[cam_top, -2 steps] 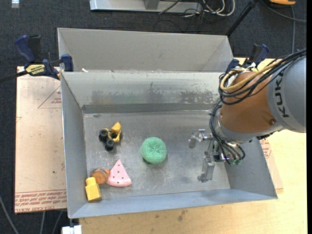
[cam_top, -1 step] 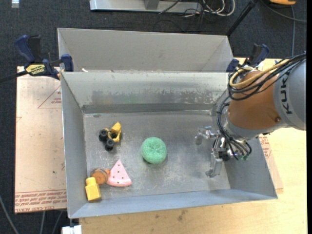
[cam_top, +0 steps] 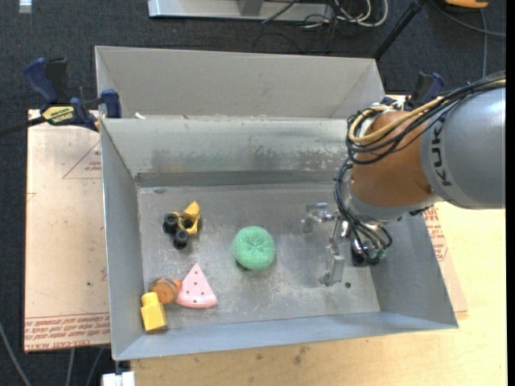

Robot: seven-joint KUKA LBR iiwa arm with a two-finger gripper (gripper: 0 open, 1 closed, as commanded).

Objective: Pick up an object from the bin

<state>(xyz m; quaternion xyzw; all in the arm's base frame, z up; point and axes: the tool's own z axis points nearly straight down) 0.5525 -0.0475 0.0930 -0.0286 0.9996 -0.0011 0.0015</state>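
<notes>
My gripper [cam_top: 322, 246] hangs low over the right part of the bin floor, under the orange wrist cover. Its two metal fingers stand apart, one fingertip [cam_top: 311, 216] toward the back and one toward the front, so it is open with only bare floor between them. A green, fuzzy round ball [cam_top: 254, 248] lies near the middle of the bin, a short way to the left of the fingers and not touching them.
A small yellow and black toy [cam_top: 182, 223] lies at the left. In the front left corner lie a pink wedge with dark dots [cam_top: 197, 289], a small brown-orange piece [cam_top: 165, 289] and a yellow block [cam_top: 152, 312]. The bin's sloped walls rise on every side.
</notes>
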